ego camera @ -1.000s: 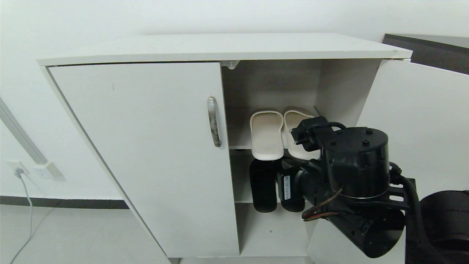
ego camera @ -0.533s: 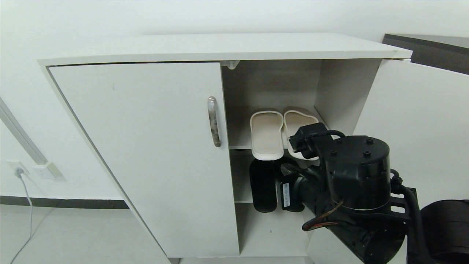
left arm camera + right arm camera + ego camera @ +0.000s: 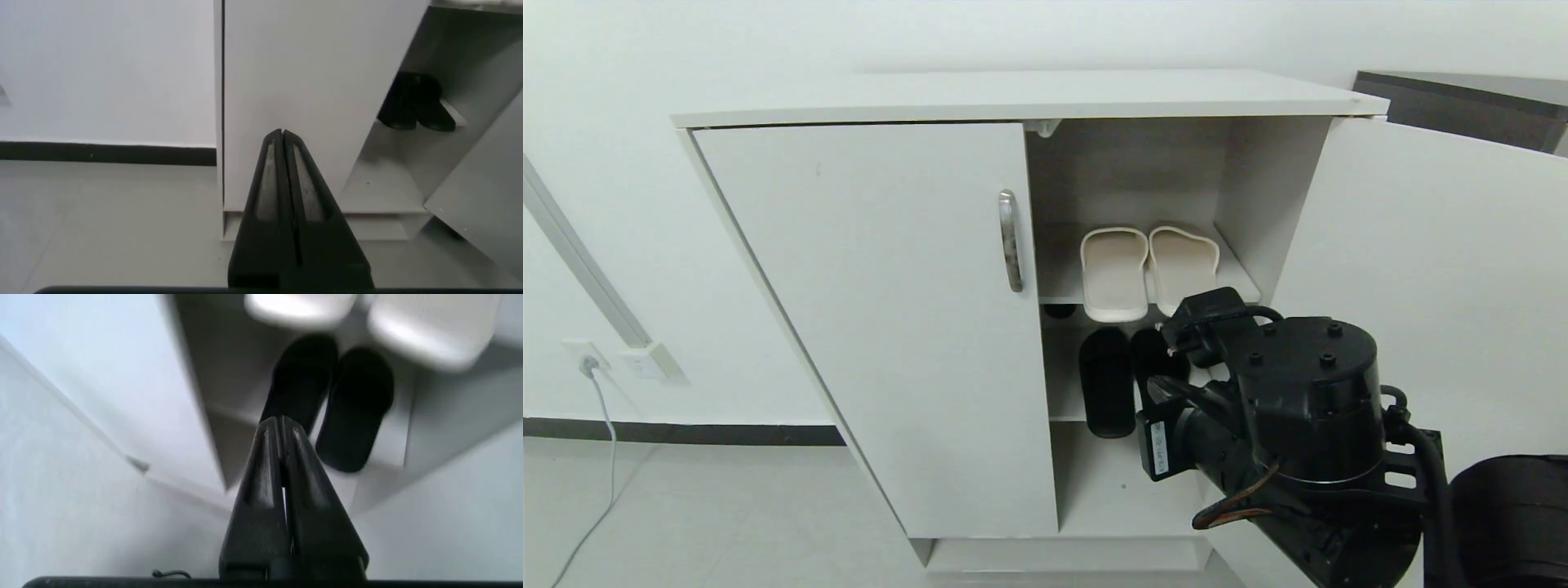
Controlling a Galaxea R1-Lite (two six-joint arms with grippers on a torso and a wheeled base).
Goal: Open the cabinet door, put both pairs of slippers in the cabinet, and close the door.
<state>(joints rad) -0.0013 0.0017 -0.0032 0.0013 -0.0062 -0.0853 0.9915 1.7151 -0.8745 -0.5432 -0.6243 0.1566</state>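
white wall, white cabinet, both pairs shelved

white wall [image 3: 605, 122] and pale grey floor [image 3: 686, 514] are seen behind and below a white cabinet [image 3: 1029, 94]. its left door [image 3: 874, 310] is shut, with a metal handle [image 3: 1010, 241] at its inner edge, and its right door [image 3: 1421, 269] is swung wide open.

the right gripper [image 3: 282, 420] is held in front of the open compartment. its fingers are pressed together and nothing is gripped between them. it is pointed toward the black slippers [image 3: 359, 408], and no contact with them can be made out. the right arm [image 3: 1307, 400] is stretched across the lower part of the opening, so part of the right black slipper is covered in the head view.

the left gripper [image 3: 280, 135] is likewise closed tight and empty. it is held above the floor, facing the shut left door, well apart from it.

the white slippers [image 3: 1115, 273] are laid side by side on the upper shelf [image 3: 1058, 269], both heels reaching past its front edge. the black pair is set on the shelf below, heels jutting past the edge. the bottom compartment [image 3: 1111, 482] lies under them.

a wall socket [image 3: 584, 359] with a cable [image 3: 605, 457] plugged in is placed low on the wall, left of the cabinet, above a dark skirting strip [image 3: 686, 433].
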